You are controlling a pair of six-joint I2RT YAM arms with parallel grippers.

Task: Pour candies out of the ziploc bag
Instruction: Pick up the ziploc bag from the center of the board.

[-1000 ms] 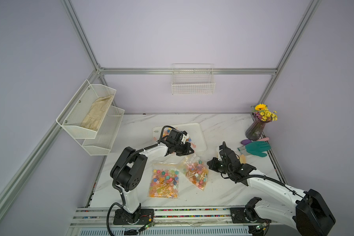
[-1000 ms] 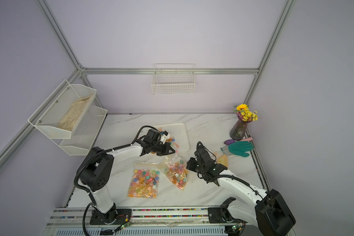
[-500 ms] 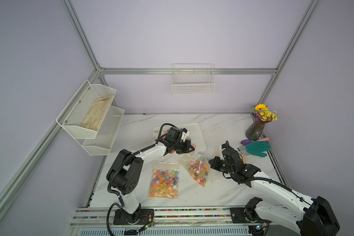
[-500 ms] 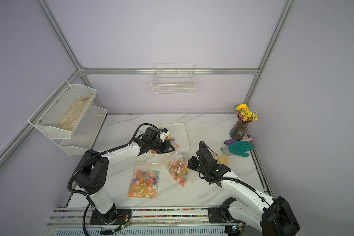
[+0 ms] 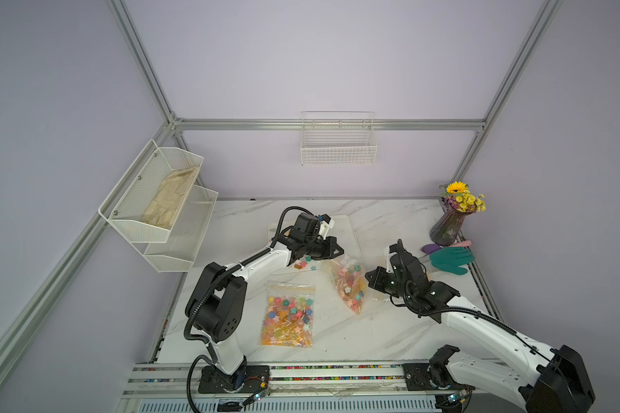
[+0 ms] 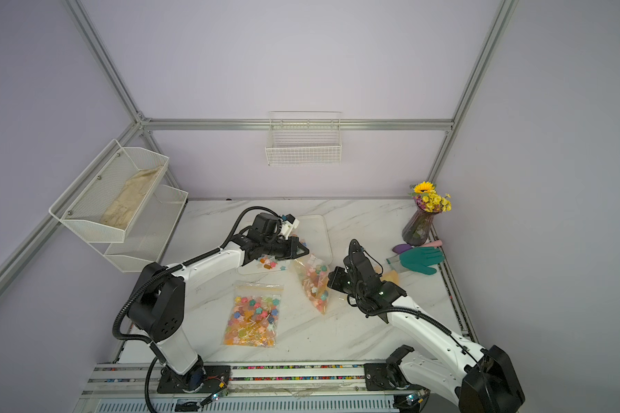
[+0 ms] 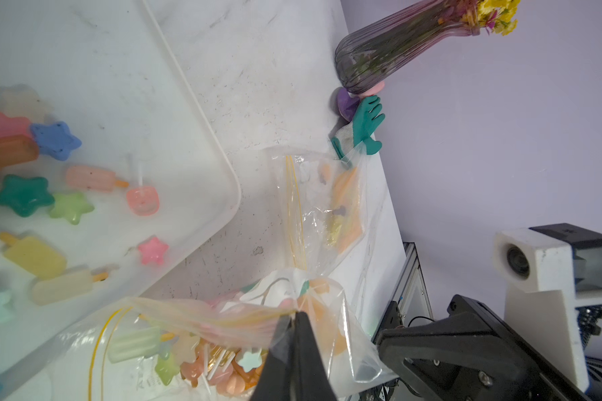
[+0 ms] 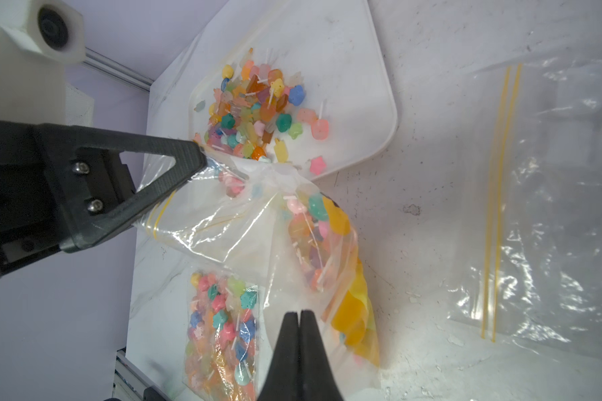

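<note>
**A:** What's the room like?

**B:** It has lilac walls, an aluminium frame and a white marble counter (image 5: pixel 391 221). On the left wall hangs a two-tier mesh shelf (image 5: pixel 136 225), and a beige cloth (image 5: pixel 169 200) lies in its upper tier. A wire basket (image 5: pixel 338 150) is fixed to the back wall.

**A:** And the containers, starting from the left?

**B:** A white tray (image 5: pixel 348 232) lies mid-counter, with a heap of loose candies (image 8: pixel 258 104) at its near left corner. Closer to the front edge a second bag (image 5: pixel 289 314) lies flat, packed with the same sweets. Just right of that is the ziploc bag (image 5: pixel 348 286). It is tilted, with its mouth up at the tray's near edge and its bottom hanging above the counter. More candies fill its lower part.

**A:** Who is holding it?

**B:** Both arms are. The left end effector (image 7: pixel 297 317) is clenched on the rim of the bag's mouth, over the tray's edge. The right end effector (image 8: pixel 299 314) has its jaws pressed together on the film low on the bag's right side.

**A:** And further right?

**B:** A clear bag (image 8: pixel 536 208) with a yellow zip line lies flat beside the right end effector. Beyond it are a teal glove (image 5: pixel 450 260) and a small purple thing (image 5: pixel 431 247). A ribbed glass vase (image 5: pixel 446 229) of yellow flowers (image 5: pixel 462 202) stands against the right wall.
</note>
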